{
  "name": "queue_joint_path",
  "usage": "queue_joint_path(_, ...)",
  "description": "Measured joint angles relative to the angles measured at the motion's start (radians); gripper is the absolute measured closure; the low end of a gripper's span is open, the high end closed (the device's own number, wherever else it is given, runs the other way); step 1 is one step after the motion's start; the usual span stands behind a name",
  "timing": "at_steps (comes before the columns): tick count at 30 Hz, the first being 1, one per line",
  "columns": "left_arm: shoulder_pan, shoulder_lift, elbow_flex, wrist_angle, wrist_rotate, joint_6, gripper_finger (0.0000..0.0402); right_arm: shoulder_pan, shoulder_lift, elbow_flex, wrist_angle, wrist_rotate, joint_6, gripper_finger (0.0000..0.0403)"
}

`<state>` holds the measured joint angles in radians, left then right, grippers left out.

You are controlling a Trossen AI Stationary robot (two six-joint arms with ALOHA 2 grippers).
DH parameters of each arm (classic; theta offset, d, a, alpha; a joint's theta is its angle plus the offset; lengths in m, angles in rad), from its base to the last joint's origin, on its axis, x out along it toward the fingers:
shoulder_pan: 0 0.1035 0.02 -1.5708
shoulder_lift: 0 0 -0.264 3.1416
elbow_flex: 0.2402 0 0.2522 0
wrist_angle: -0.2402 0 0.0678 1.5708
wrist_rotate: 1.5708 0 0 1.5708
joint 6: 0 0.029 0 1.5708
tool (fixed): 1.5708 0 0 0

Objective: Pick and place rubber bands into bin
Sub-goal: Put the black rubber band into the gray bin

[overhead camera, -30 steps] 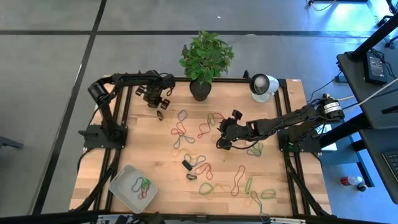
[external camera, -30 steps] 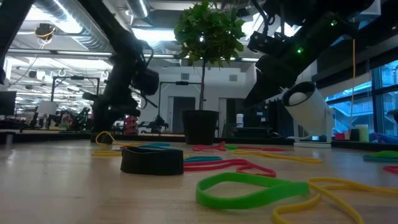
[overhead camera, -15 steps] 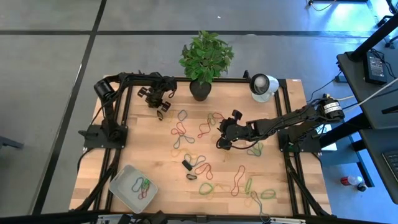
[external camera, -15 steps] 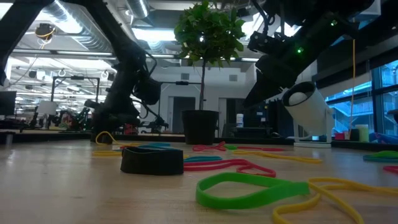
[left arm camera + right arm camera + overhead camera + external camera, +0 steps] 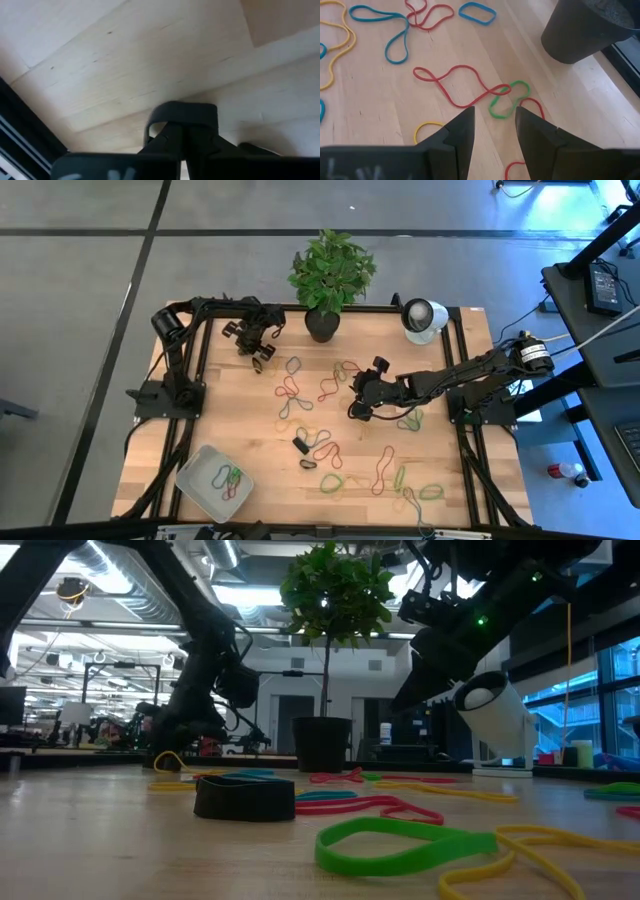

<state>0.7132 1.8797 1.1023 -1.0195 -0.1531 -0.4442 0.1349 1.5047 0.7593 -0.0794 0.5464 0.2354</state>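
Rubber bands in red, green, blue and yellow lie scattered over the wooden table. The bin, a whitish tray at the near left corner, has several bands in it. My left gripper is low at the far left of the table, shut on a dark-looking band. My right gripper hovers open right of the table's middle, fingers pointing down over a red band and a green band, touching neither. My left gripper pinches the dark-looking band between its two shut fingers, which lie close over the wood. A short arc of the loop stands out past the fingertips. The fingers hide the rest of the band. Whether it is lifted clear, I cannot tell.
A black block lies mid-table among the bands. A potted plant and a white round device stand along the far edge. Bare wood lies between the left gripper and the bin.
My left arm has sunk slightly, bringing its gripper almost straight down; since half a second ago it has held still.
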Motion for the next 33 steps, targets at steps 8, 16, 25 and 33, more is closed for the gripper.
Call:
queue_joint_path(8, -0.001, -0.001, 0.0, 0.001, 0.018, -0.011, 0.0347, 0.0, 0.0, 0.0, -0.001, 0.0, 0.0, 0.0258)
queue_joint_path(16, -0.001, -0.002, 0.0, -0.003, 0.009, -0.007, 0.029, 0.0, 0.0, 0.0, -0.004, 0.0, 0.0, 0.0258)
queue_joint_path(25, -0.001, -0.002, 0.0, -0.005, -0.017, -0.011, 0.0241, 0.0, 0.0, 0.0, -0.004, 0.0, 0.0, 0.0258)
queue_joint_path(33, -0.008, -0.003, 0.0, -0.031, -0.031, -0.006, 0.022, 0.0, 0.0, 0.0, -0.004, 0.0, 0.0, 0.0258)
